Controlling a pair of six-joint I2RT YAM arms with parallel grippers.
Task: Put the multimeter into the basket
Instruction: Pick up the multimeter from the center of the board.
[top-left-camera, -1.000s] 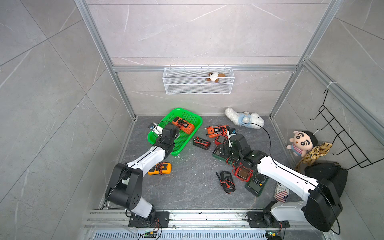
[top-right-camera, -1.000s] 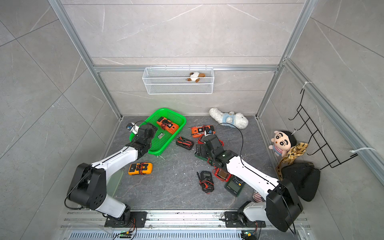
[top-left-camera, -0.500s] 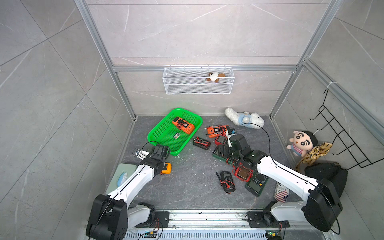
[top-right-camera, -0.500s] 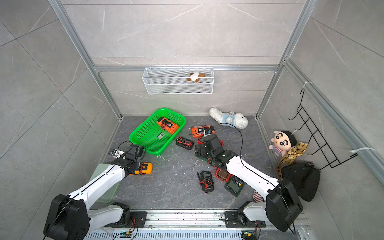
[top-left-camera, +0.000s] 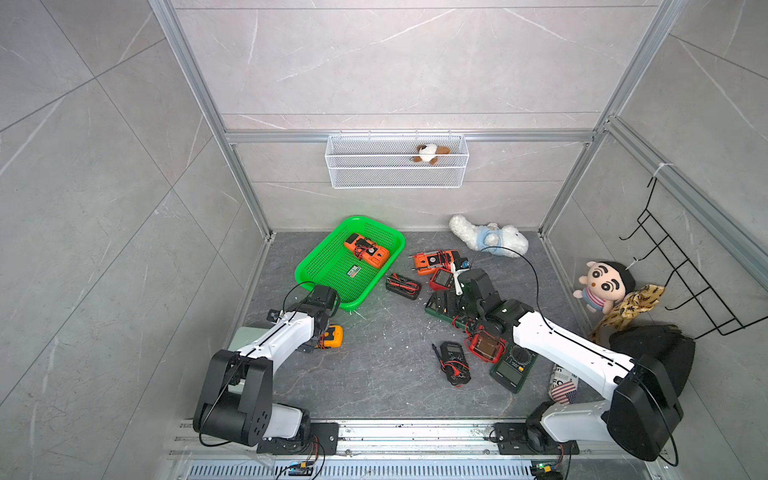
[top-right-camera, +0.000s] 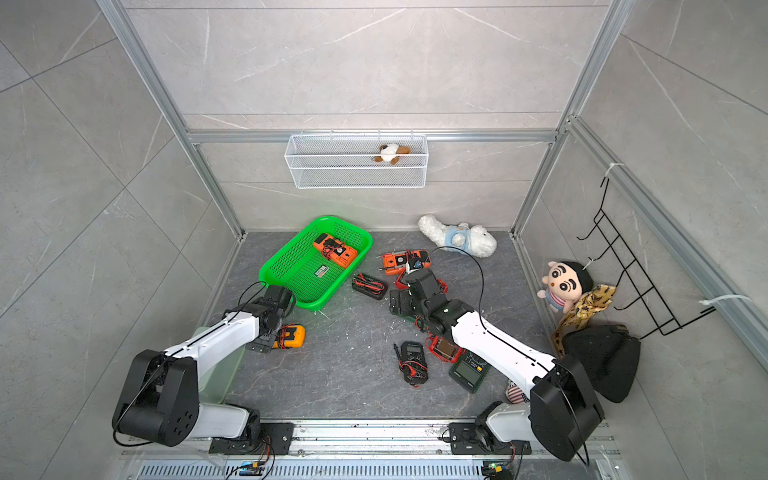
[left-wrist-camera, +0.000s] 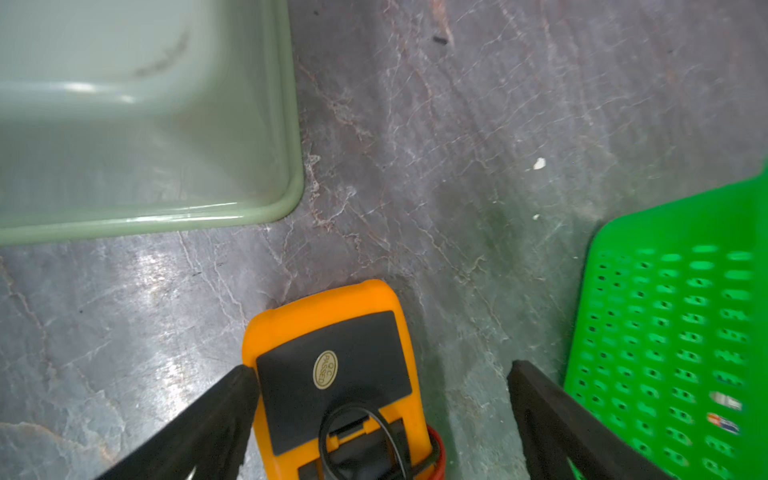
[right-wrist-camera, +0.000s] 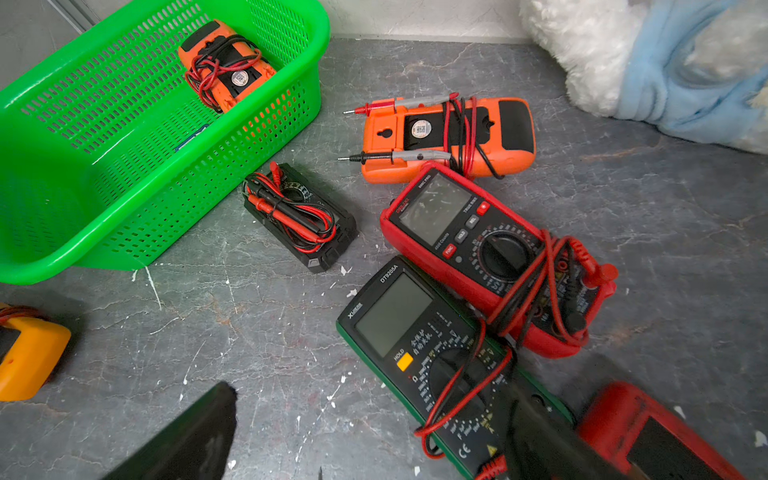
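Jaws wide and empty on left gripper (left-wrist-camera: 380, 368), straddling the yellow multimeter (left-wrist-camera: 332, 328): centre first, pinch its sides, lift over the basket (left-wrist-camera: 665, 316).

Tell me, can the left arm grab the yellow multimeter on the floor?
Probably yes. The left pincer is open right over the yellow multimeter, a finger on each side, nothing in the way. The green basket sits close beside.

The bright green perforated basket (top-left-camera: 328, 266) is sitting askew by the tabletop's far-left corner. It is holding an orange multimeter (top-left-camera: 366, 250), wound with leads, by its far wall. A yellow multimeter (left-wrist-camera: 345, 353) is lying face-down on the tabletop near the basket's near corner, not touching it.
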